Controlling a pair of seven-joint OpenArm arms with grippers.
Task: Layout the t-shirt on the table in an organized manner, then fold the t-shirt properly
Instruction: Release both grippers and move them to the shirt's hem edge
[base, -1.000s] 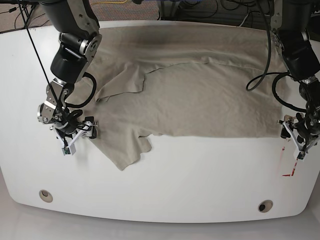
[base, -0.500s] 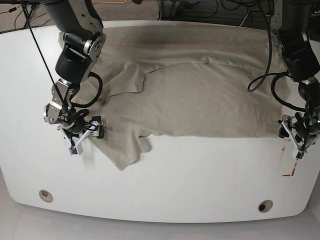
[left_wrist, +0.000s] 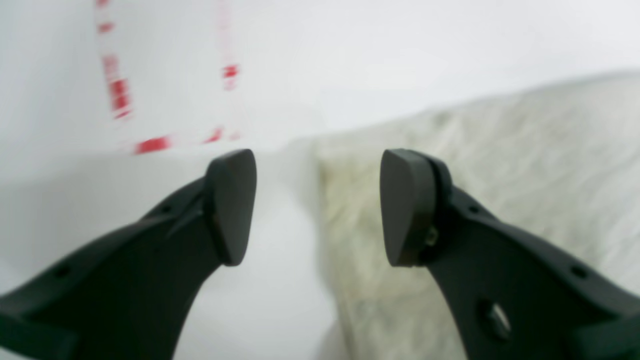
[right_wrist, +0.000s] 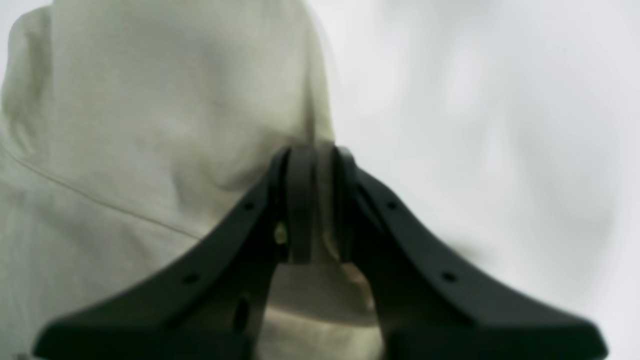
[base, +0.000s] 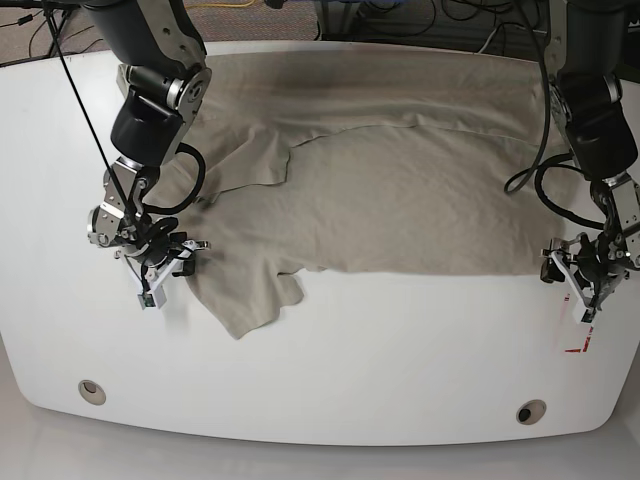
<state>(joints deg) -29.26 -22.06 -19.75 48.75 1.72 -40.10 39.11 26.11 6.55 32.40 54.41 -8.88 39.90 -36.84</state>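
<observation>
The t-shirt (base: 380, 190) is spread over the far half of the desk (base: 320, 350), crumpled, with one flap folded over its middle and a loose corner hanging toward the near edge. Its far edge is partly hidden behind the arms.

The right gripper (right_wrist: 317, 200) is seen at the shirt's edge; its jaws are pressed together with a fold of cloth pinched between them. In the base view this grip is small and hard to make out.

The left gripper (left_wrist: 317, 205) is held low at the shirt's other edge, jaws spread, nothing between them; the cloth edge lies just beyond. Red tape marks (left_wrist: 150, 145) are blurred there. Two grommet holes (base: 91, 391) are seen near the front edge.
</observation>
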